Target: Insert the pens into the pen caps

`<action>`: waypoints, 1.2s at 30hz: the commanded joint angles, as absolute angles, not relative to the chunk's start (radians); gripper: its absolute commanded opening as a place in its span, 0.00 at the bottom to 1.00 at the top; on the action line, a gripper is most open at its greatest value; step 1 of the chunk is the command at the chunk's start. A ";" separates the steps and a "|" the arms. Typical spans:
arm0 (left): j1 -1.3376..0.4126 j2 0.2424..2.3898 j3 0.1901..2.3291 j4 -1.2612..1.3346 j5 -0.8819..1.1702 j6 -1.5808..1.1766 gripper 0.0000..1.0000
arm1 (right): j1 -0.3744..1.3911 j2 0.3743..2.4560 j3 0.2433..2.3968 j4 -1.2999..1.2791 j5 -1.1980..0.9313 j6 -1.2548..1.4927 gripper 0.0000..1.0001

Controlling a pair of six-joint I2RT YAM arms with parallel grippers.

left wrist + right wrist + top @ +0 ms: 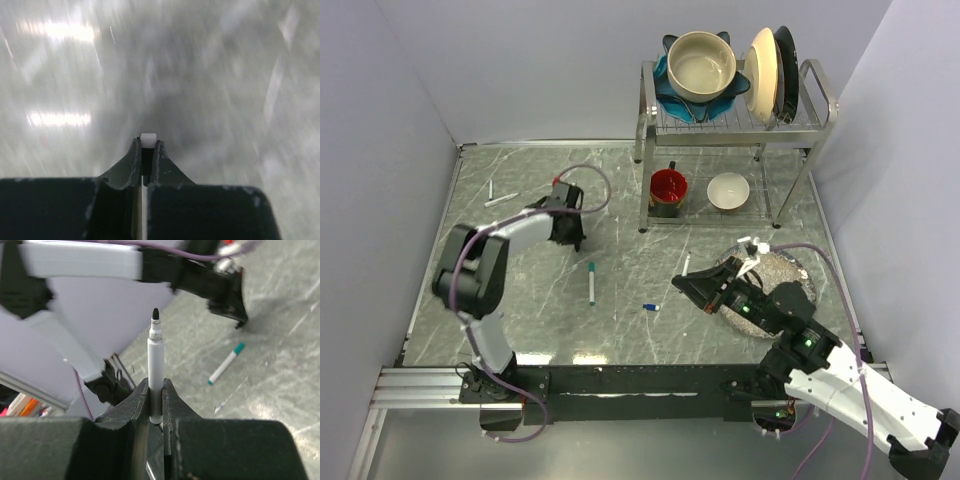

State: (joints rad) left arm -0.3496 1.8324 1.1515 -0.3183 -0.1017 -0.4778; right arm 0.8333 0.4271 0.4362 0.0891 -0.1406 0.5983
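Observation:
My right gripper [156,390] is shut on a white pen [155,365] that stands upright with its black tip uncapped; in the top view the gripper [684,283] is at the table's middle right and the pen [686,264] sticks out of it. My left gripper [146,145] is shut on a small black piece with a white end [148,138], seemingly the black cap, low over the table at the back left [568,235]. A pen with a teal cap [591,282] lies between the arms and shows in the right wrist view [226,363]. A blue cap [651,307] lies near it. A third pen [500,198] lies far left.
A metal dish rack [817,95] at the back right holds bowls and plates. A red mug [668,189] and a white bowl [728,190] stand under it. A grey foil-like dish [790,265] sits beside my right arm. Walls close in the table on three sides.

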 commanded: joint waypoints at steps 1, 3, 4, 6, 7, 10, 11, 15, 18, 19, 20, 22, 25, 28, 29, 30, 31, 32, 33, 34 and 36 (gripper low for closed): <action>-0.356 1.556 0.968 -0.139 0.127 -0.612 0.01 | 0.839 0.511 0.457 0.120 -0.193 0.635 0.00; -0.359 1.418 0.870 -0.025 0.188 -0.669 0.01 | 0.839 0.531 0.448 0.153 -0.218 0.647 0.00; -0.360 1.376 0.842 -0.002 0.204 -0.686 0.01 | 0.844 0.552 0.448 0.161 -0.221 0.650 0.00; -0.368 1.251 0.772 0.113 0.251 -0.744 0.01 | 0.851 0.577 0.454 0.182 -0.230 0.650 0.00; -0.374 1.212 0.752 0.142 0.264 -0.762 0.01 | 0.857 0.606 0.454 0.196 -0.233 0.650 0.00; -0.414 1.062 0.674 0.277 0.293 -0.848 0.01 | 0.888 0.673 0.456 0.270 -0.253 0.669 0.00; -0.429 0.993 0.628 0.331 0.295 -0.900 0.01 | 0.911 0.692 0.459 0.311 -0.255 0.673 0.00; -0.552 0.865 0.543 0.573 0.269 -0.974 0.01 | 0.960 0.778 0.466 0.420 -0.255 0.696 0.00; -0.632 0.795 0.483 0.667 0.204 -1.006 0.01 | 0.995 0.831 0.482 0.481 -0.242 0.700 0.00; -0.647 0.781 0.473 0.714 0.196 -1.012 0.01 | 1.002 0.854 0.486 0.494 -0.239 0.698 0.00; -0.659 0.767 0.456 0.736 0.183 -1.025 0.01 | 1.006 0.865 0.491 0.520 -0.233 0.699 0.00; -0.693 0.759 0.443 0.791 0.175 -1.031 0.01 | 1.018 0.890 0.491 0.551 -0.232 0.704 0.00; -0.726 0.765 0.423 0.831 0.166 -1.043 0.01 | 1.035 0.908 0.491 0.606 -0.224 0.695 0.00; -0.742 0.781 0.410 0.888 0.167 -1.068 0.01 | 1.049 0.925 0.500 0.615 -0.215 0.681 0.00; -0.747 0.787 0.411 0.902 0.170 -1.068 0.01 | 1.051 0.927 0.502 0.617 -0.212 0.680 0.00; -0.755 0.788 0.416 0.899 0.169 -1.065 0.01 | 1.055 0.930 0.502 0.621 -0.207 0.675 0.00; -0.759 0.788 0.420 0.891 0.164 -1.054 0.01 | 1.060 0.928 0.503 0.620 -0.206 0.672 0.00; -0.764 0.787 0.428 0.884 0.160 -1.048 0.01 | 1.066 0.927 0.503 0.617 -0.203 0.669 0.00; -0.768 0.785 0.428 0.876 0.150 -1.042 0.01 | 1.068 0.927 0.505 0.615 -0.196 0.666 0.00; -0.773 0.784 0.428 0.876 0.147 -1.035 0.01 | 1.071 0.925 0.508 0.612 -0.195 0.658 0.00; -0.775 0.785 0.428 0.874 0.144 -1.032 0.01 | 1.077 0.928 0.512 0.607 -0.193 0.653 0.00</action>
State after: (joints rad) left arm -0.7643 0.7895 0.4118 0.8089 0.1658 -1.0412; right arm 1.0615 0.9314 0.4583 0.5457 -0.2211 0.6834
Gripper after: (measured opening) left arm 0.059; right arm 0.164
